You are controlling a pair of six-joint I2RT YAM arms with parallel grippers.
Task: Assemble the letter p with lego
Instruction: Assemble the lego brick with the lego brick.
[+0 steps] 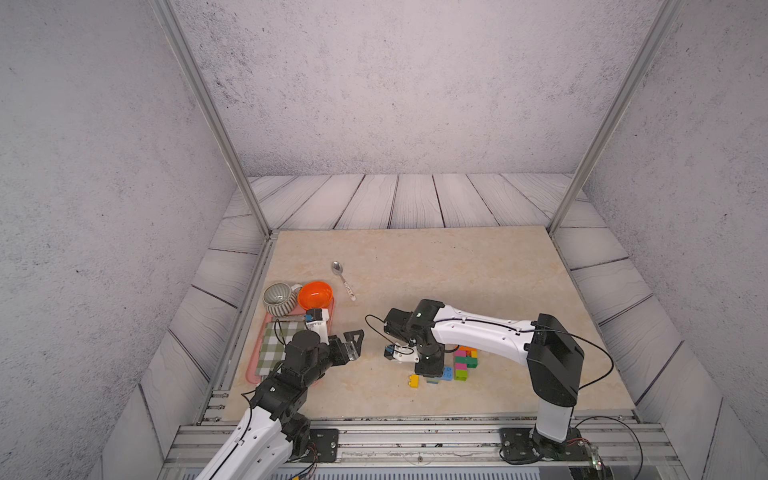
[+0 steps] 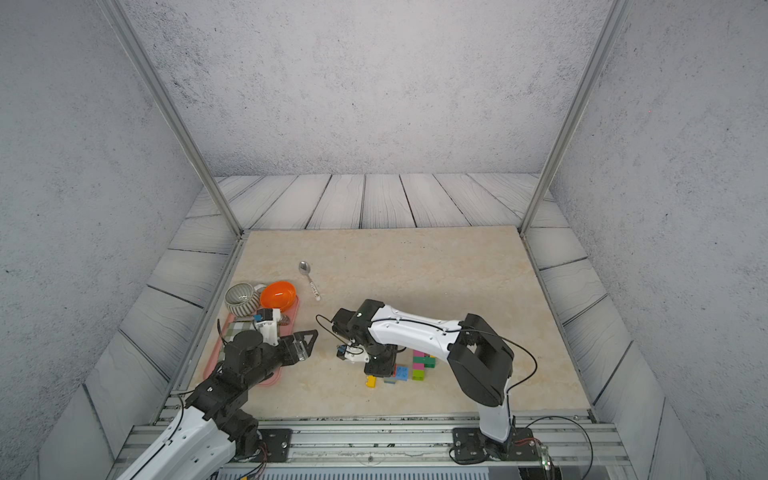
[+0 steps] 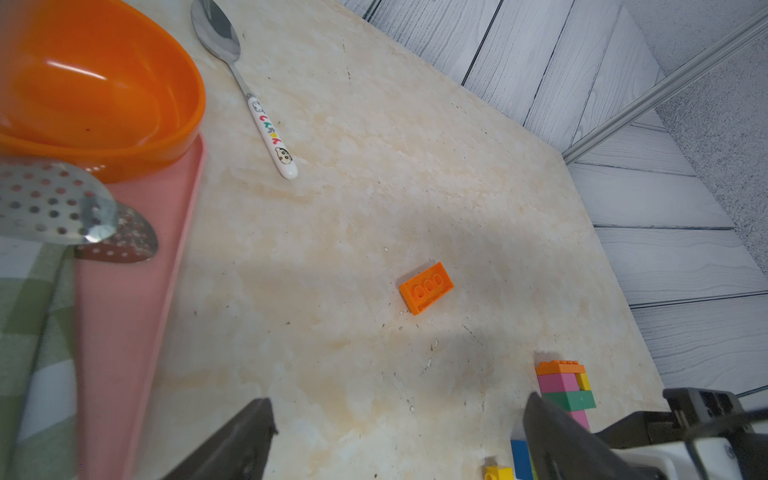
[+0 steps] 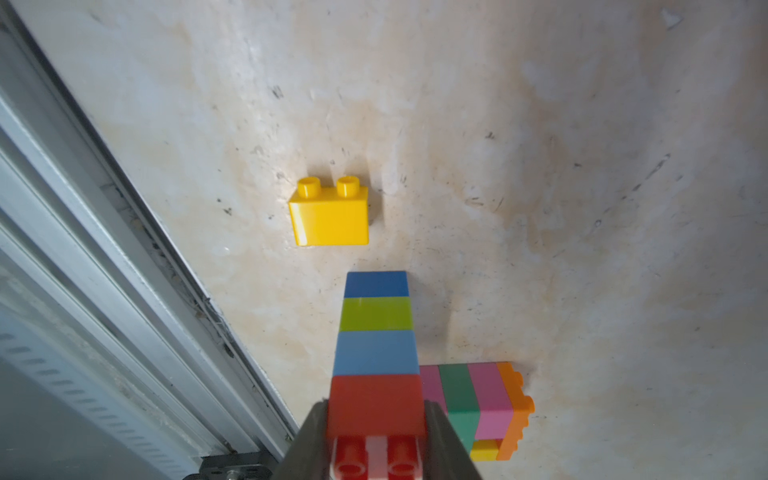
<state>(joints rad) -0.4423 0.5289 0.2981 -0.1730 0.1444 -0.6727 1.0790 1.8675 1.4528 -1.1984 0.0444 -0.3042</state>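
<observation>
- Your right gripper (image 4: 376, 419): jaws clamped on the red brick (image 4: 376, 399), at 1 end of a 4-brick row: red, light blue brick (image 4: 376, 353), lime brick (image 4: 376, 314), blue brick (image 4: 376, 284).
- Side block (image 4: 473, 395) (pink, green, pink, orange, bit of yellow) sits against the red end.
- In both top views the lego build (image 1: 465, 361) (image 2: 422, 361) is near the front of the surface (image 1: 457, 270), partly under the right arm. Can't tell if it's resting or raised.
- Loose yellow brick (image 4: 330, 216), 2 studs showing, just past the blue end, not touching.
- Loose orange brick (image 3: 426, 288), underside up, alone btwn spoon (image 3: 266, 124) and build.
- Your left gripper (image 1: 354, 344): jaws wide apart, nothing btwn them, beside the pink tray (image 3: 137, 291).
- Tray carries orange bowl (image 1: 316, 294), checked cloth (image 1: 276, 347), perforated metal scoop (image 3: 50, 203). Grey ribbed bowl (image 1: 277, 297) next to the orange 1.
</observation>
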